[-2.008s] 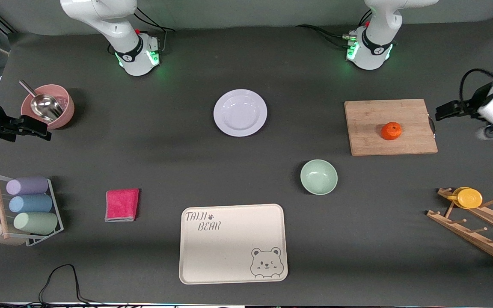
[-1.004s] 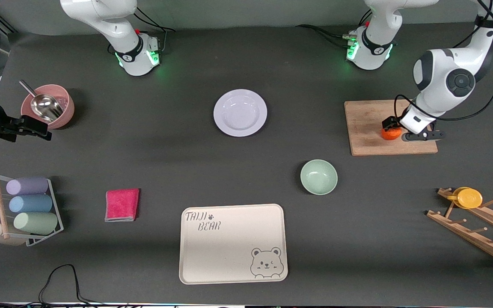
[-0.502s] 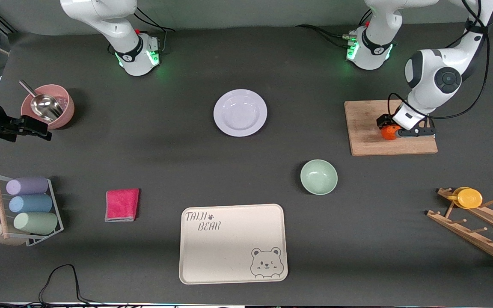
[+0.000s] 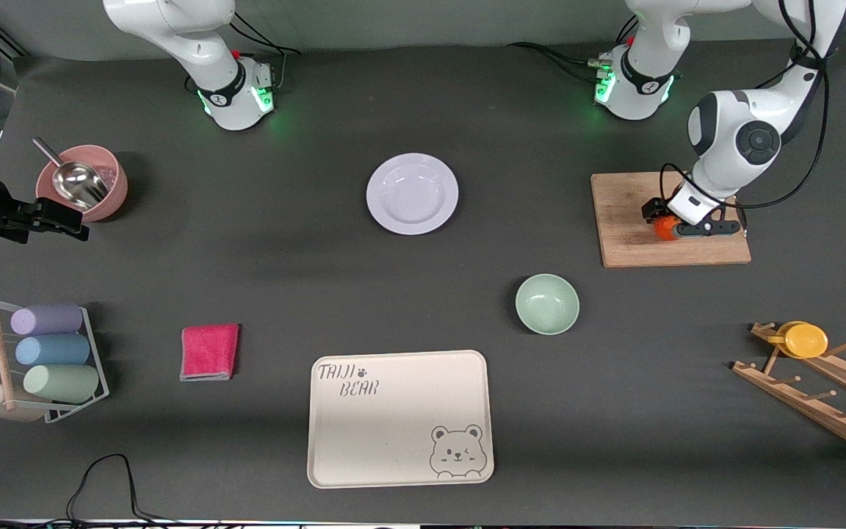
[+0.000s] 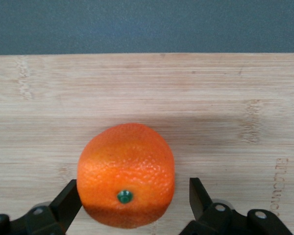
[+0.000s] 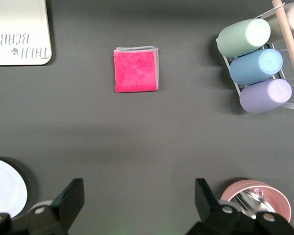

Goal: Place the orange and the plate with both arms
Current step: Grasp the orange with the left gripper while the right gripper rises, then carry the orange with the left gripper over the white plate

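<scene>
The left gripper [image 4: 669,220] is down on the wooden board [image 4: 628,220] at the left arm's end of the table, and its two fingers [image 5: 68,200] stand apart, one on each side of the orange [image 5: 126,181]. In the left wrist view one finger looks like it touches the orange and the other has a small gap, so the fruit is not squeezed tight. The orange sits on the board, and from the front camera most of it is hidden under the gripper; only a bit of orange peeks out. The fingers are cut off at the edge of the wrist picture. The plate [image 4: 412,193] lies flat in the middle of the table, nearer the robots than the green bowl [image 4: 547,303] and the bear tray [image 4: 399,417]. The right gripper [image 6: 137,205] waits in the air with its fingers wide apart, holding nothing. It is over the dark table near the pink bowl [image 6: 255,198], which is partly cut off there, with a shiny scoop inside. The pink cloth [image 6: 136,70] lies flat.
</scene>
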Robot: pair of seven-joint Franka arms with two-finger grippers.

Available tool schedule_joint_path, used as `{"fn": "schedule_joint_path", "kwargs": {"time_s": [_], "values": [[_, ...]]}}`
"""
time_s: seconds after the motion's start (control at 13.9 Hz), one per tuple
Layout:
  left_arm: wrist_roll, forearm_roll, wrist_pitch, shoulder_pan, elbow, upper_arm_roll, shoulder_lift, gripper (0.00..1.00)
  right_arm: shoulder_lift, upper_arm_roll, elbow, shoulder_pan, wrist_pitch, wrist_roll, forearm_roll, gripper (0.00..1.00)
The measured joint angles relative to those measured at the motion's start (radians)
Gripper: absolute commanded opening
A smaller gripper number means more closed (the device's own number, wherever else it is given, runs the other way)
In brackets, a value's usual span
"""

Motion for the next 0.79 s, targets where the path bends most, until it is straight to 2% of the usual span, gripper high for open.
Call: {"fn": "schedule_joint_path", "kwargs": {"time_s": [0.07, 0.14, 0.22, 0.57, 0.79], "values": [[0.0, 0.0, 0.0, 0.0, 0.002, 0.0, 0.0, 0.4, -0.013, 0.0, -0.008, 0.0, -0.005, 0.0, 0.0, 1.0], [0.0, 0.001, 0.0, 0.0, 0.002, 0.0, 0.0, 0.07, -0.038, 0.0, -0.028, 0.002, -0.007, 0.001, 0.001, 1.0], [0.001, 0.001, 0.0, 0.0, 0.003, -0.001, -0.005, 0.0, -0.072, 0.001, -0.059, 0.013, -0.007, 0.01, 0.001, 1.0], [0.001, 0.002, 0.003, 0.0, 0.014, -0.001, -0.007, 0.0, -0.288, 0.01, -0.249, 0.156, -0.006, 0.204, 0.002, 1.0], [0.001, 0.002, -0.043, 0.0, 0.066, -0.001, -0.02, 0.0, -0.402, 0.012, -0.383, 0.21, 0.021, 0.262, 0.002, 1.0]]}}
